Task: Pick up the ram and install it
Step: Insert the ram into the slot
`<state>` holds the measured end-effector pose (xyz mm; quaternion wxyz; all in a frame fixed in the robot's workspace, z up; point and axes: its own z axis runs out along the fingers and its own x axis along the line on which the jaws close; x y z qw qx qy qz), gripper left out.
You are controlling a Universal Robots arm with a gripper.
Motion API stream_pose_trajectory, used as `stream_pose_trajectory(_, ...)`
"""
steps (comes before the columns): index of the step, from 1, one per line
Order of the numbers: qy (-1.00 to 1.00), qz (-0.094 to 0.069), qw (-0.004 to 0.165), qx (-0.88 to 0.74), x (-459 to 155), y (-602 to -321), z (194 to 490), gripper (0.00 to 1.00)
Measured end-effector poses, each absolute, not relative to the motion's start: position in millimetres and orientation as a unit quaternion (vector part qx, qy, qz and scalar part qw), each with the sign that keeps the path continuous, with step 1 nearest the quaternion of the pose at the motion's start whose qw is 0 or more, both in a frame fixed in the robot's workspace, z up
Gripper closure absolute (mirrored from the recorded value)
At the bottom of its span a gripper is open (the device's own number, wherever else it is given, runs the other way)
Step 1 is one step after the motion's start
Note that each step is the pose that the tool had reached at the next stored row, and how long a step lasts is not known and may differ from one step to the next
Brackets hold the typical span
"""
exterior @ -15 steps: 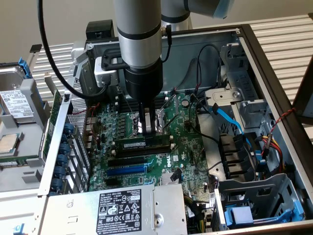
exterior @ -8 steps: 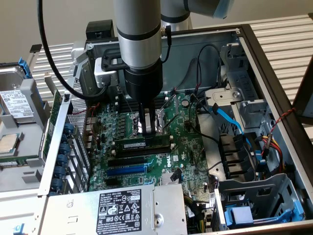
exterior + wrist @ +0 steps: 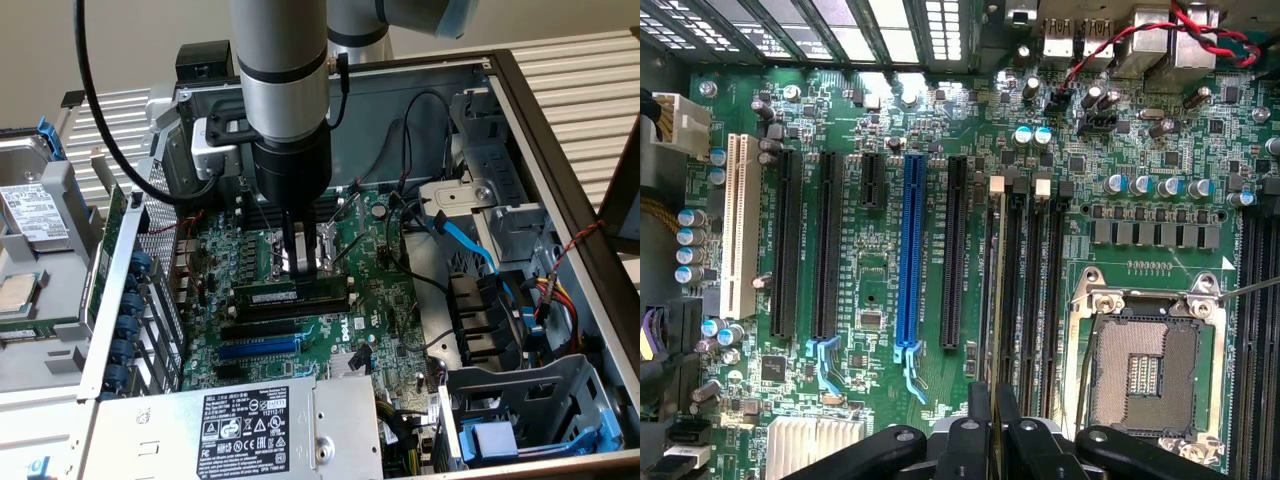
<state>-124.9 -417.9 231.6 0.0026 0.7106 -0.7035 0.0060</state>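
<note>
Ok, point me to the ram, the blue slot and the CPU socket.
ram (image 3: 272, 297): exterior view, on its white label.
blue slot (image 3: 909, 250): wrist view, middle of its length.
CPU socket (image 3: 1145, 375): wrist view, centre contact field.

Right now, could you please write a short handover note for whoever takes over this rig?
End effector: shut on the ram, gripping its top edge.
Ram: upright, down at the black memory slots, on their side toward the blue expansion slot.
Done: ram picked up and brought to the slots.
Left: not yet released; whether it is fully seated cannot be told.
</note>
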Motion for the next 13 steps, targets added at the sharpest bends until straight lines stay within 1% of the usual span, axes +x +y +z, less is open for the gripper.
stream_pose_trajectory(13,-0.704,0.007,0.002,0.711,-125.5,-417.7,231.1,0.86)
